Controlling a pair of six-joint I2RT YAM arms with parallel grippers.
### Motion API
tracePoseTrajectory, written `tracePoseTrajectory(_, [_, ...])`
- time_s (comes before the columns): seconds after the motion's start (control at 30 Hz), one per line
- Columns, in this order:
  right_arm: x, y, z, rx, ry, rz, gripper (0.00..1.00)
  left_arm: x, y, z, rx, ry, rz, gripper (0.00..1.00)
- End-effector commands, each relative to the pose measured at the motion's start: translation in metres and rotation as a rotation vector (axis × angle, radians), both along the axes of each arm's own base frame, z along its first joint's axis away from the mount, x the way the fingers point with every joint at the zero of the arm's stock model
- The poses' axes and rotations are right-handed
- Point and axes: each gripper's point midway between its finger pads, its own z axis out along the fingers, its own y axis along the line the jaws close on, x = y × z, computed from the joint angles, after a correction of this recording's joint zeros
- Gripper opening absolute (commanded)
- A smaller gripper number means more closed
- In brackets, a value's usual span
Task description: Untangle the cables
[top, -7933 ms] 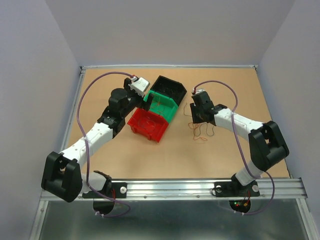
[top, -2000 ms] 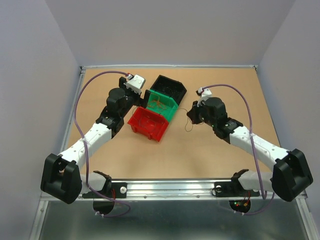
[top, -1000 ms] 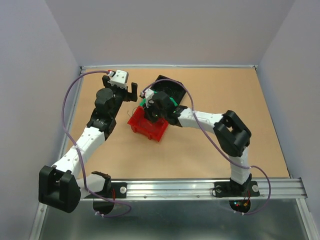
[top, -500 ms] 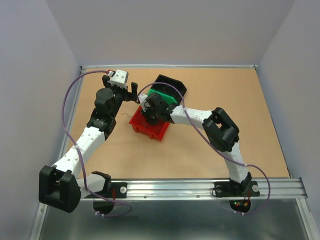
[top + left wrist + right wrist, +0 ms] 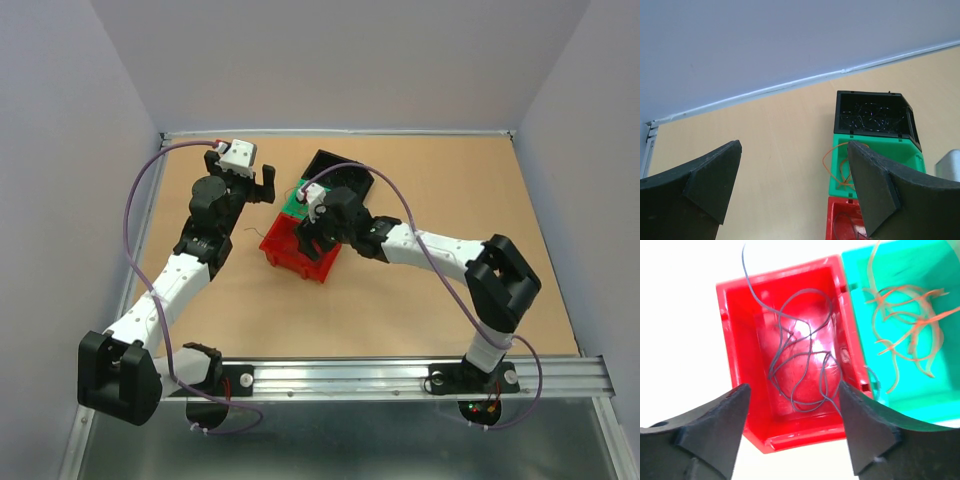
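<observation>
1. From above, the left arm (image 5: 170,285) runs up the left side of the bench (image 5: 420,310). The left jaws hang spread over bare board, just left of a row of three touching bins. The right arm (image 5: 440,250) crosses to the middle, and the right jaws hang over the red bin (image 5: 300,265), the nearest one. The green bin (image 5: 292,207) sits behind it and the black bin (image 5: 350,178) is farthest. What the bins hold is too fine to make out here.
2. In the left wrist view, the left jaws stand wide with nothing between them. Beyond them the cables (image 5: 837,162) lie sorted. Dark curls (image 5: 870,116) fill the black bin, and an orange loop climbs over the green bin's left wall. The red bin shows only at the bottom edge.
3. In the right wrist view, the right jaws are wide and empty, directly above the red bin. Thin dark strands (image 5: 795,370) loop on its floor, and one end trails out over the far rim. Orange strands (image 5: 905,315) curl in the green bin. One fine strand drapes across the shared wall.
</observation>
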Motion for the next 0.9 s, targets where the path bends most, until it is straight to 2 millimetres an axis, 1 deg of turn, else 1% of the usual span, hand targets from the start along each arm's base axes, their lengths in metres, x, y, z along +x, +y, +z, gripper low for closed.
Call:
tracePoseTrajectory(0.0, [0.011, -0.003, 0.049, 0.139, -0.1, -0.102, 0.79, 0.001, 0.001, 0.016, -0.015, -0.065, 0.001, 0.99])
tracePoseTrajectory(0.03, [0.01, -0.008, 0.048, 0.142, -0.106, -0.122, 0.8, 0.001, 0.001, 0.017, -0.014, -0.067, 0.001, 0.99])
tracePoseTrajectory(0.07, [0.011, -0.013, 0.052, 0.152, -0.113, -0.145, 0.82, 0.001, 0.001, 0.016, -0.012, -0.066, 0.001, 0.99])
tracePoseTrajectory(0.1, [0.01, -0.021, 0.069, 0.184, -0.139, -0.181, 0.84, 0.001, 0.002, 0.017, -0.01, -0.068, 0.001, 0.99])
tracePoseTrajectory(0.13, [0.009, -0.033, 0.065, 0.172, -0.148, -0.222, 0.86, -0.001, -0.003, 0.017, -0.008, -0.069, -0.026, 0.99])
tracePoseTrajectory(0.17, [0.01, -0.046, 0.09, 0.217, -0.202, -0.279, 0.87, -0.001, -0.003, 0.017, 0.0, -0.071, -0.029, 0.99])
tracePoseTrajectory(0.2, [0.009, -0.056, 0.097, 0.231, -0.228, -0.309, 0.88, -0.001, -0.003, 0.017, 0.001, -0.071, -0.029, 0.99])
tracePoseTrajectory(0.23, [0.007, -0.066, 0.11, 0.256, -0.266, -0.33, 0.89, -0.002, -0.003, 0.017, 0.001, -0.073, -0.031, 0.99])
tracePoseTrajectory(0.27, [0.002, -0.079, 0.103, 0.261, -0.31, -0.348, 0.9, -0.002, -0.003, 0.017, 0.001, -0.071, -0.029, 0.99])
tracePoseTrajectory(0.3, [-0.003, -0.088, 0.11, 0.293, -0.342, -0.357, 0.96, -0.003, -0.003, 0.018, -0.002, -0.074, -0.032, 0.99])
tracePoseTrajectory(0.33, [-0.013, -0.106, 0.138, 0.371, -0.41, -0.38, 1.0, -0.003, -0.003, 0.018, -0.003, -0.075, -0.034, 0.99])
tracePoseTrajectory(0.37, [-0.02, -0.118, 0.132, 0.396, -0.451, -0.391, 1.0, -0.004, -0.004, 0.018, -0.003, -0.075, -0.038, 0.99])
tracePoseTrajectory(0.4, [-0.024, -0.133, 0.139, 0.418, -0.487, -0.428, 1.0, -0.005, -0.005, 0.019, -0.005, -0.079, -0.045, 0.99])
tracePoseTrajectory(0.43, [-0.034, -0.148, 0.162, 0.482, -0.534, -0.447, 1.0, -0.006, -0.005, 0.019, -0.005, -0.079, -0.046, 0.99])
tracePoseTrajectory(0.47, [-0.039, -0.161, 0.153, 0.476, -0.54, -0.475, 1.0, -0.007, -0.005, 0.021, -0.01, -0.086, -0.048, 0.99])
tracePoseTrajectory(0.5, [-0.043, -0.171, 0.158, 0.493, -0.556, -0.5, 1.0, -0.009, -0.004, 0.024, -0.011, -0.093, -0.051, 0.99])
tracePoseTrajectory(0.53, [-0.047, -0.178, 0.157, 0.489, -0.556, -0.507, 1.0, -0.009, -0.004, 0.024, -0.012, -0.098, -0.052, 0.99])
tracePoseTrajectory(0.57, [-0.056, -0.193, 0.173, 0.517, -0.607, -0.519, 1.0, -0.01, -0.004, 0.024, -0.012, -0.098, -0.049, 0.99])
tracePoseTrajectory(0.6, [-0.059, -0.201, 0.166, 0.509, -0.61, -0.536, 1.0, -0.012, -0.003, 0.027, -0.016, -0.106, -0.051, 0.99])
tracePoseTrajectory(0.63, [-0.064, -0.209, 0.167, 0.519, -0.623, -0.547, 1.0, -0.012, -0.003, 0.027, -0.016, -0.111, -0.051, 0.99])
tracePoseTrajectory(0.67, [-0.071, -0.221, 0.179, 0.557, -0.658, -0.566, 1.0, -0.013, -0.002, 0.028, -0.019, -0.114, -0.048, 0.99])
tracePoseTrajectory(0.7, [-0.074, -0.226, 0.175, 0.564, -0.666, -0.571, 1.0, -0.013, -0.003, 0.029, -0.02, -0.117, -0.051, 0.99])
tracePoseTrajectory(0.73, [-0.077, -0.23, 0.179, 0.584, -0.675, -0.575, 1.0, -0.014, -0.002, 0.028, -0.018, -0.117, -0.049, 0.99])
tracePoseTrajectory(0.77, [-0.084, -0.234, 0.189, 0.633, -0.692, -0.566, 1.0, -0.014, -0.003, 0.03, -0.02, -0.12, -0.052, 0.99])
tracePoseTrajectory(0.87, [-0.09, -0.236, 0.192, 0.657, -0.704, -0.549, 1.0, -0.012, -0.003, 0.027, -0.017, -0.114, -0.052, 0.99])
